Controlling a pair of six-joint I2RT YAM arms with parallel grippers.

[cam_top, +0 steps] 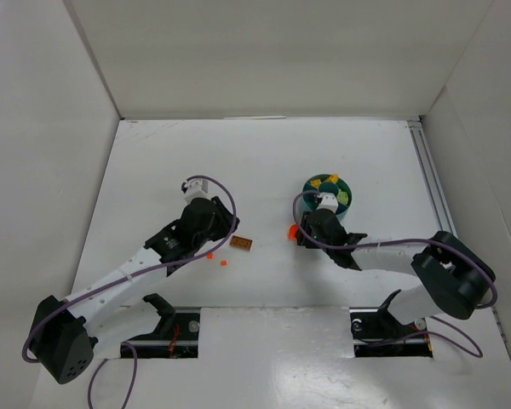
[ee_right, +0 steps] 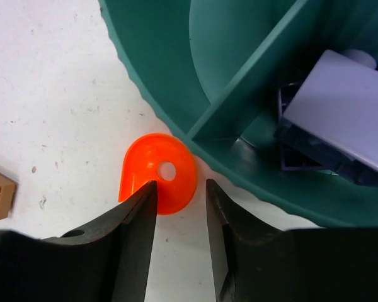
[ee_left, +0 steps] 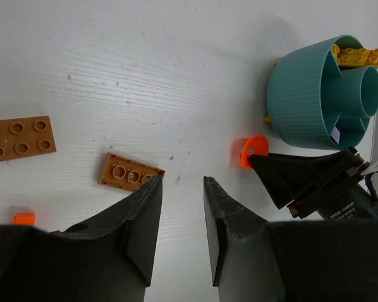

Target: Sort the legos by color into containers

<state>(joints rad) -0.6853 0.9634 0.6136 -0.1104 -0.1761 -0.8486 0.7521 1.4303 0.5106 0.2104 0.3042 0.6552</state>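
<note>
Your right gripper (ee_right: pixel 181 185) straddled the orange lego (ee_right: pixel 159 173) with jaws parted, not clenched, since it lay outside, touching the tub (ee_right: pixel 152 63). The left gripper (ee_left: pixel 183 182) hung narrowly parted and empty.

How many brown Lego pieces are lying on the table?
2. A big brown plate lies at the left edge of the left wrist view; a small brown plate lies just ahead of the left gripper. Others may be hidden.

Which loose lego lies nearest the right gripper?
The red-orange rounded piece beside the teal tub, at the right gripper; the brown plates lie by the left gripper.
</note>
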